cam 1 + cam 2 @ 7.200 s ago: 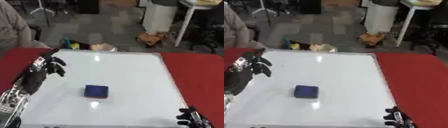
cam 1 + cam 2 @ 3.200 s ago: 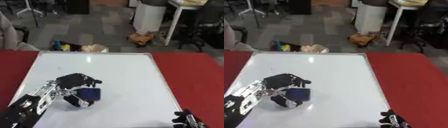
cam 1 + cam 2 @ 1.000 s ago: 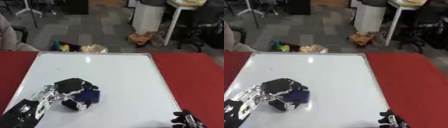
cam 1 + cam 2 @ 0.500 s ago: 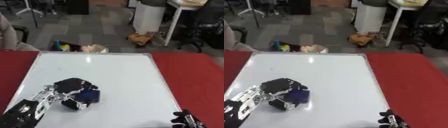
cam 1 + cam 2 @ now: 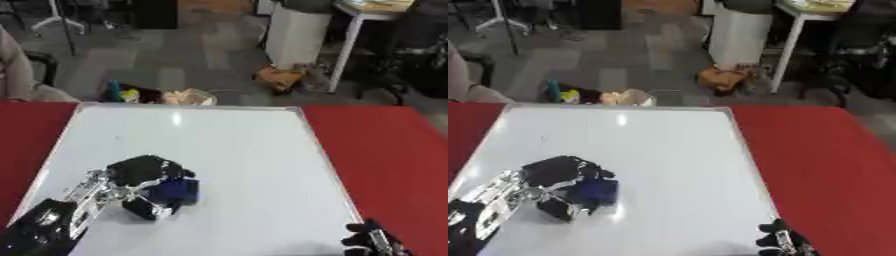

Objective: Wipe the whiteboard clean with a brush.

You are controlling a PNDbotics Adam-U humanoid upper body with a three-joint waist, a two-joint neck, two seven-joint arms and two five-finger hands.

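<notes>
On red table [image 5: 385,150] — whiteboard [image 5: 245,160] flat; left robot hand [image 5: 140,175] curled round blue brush [image 5: 175,191]; grey floor behind.

One whiteboard [image 5: 236,145], one blue brush [image 5: 175,192], two hands: left hand [image 5: 140,172] and right hand [image 5: 374,241].

My left hand [image 5: 144,177] and the blue brush [image 5: 172,192] it curls around take up the near-left part of the whiteboard [image 5: 245,150]. The board's far half and right side lie open for passing. My right hand [image 5: 376,240] sits off its near-right corner.
</notes>
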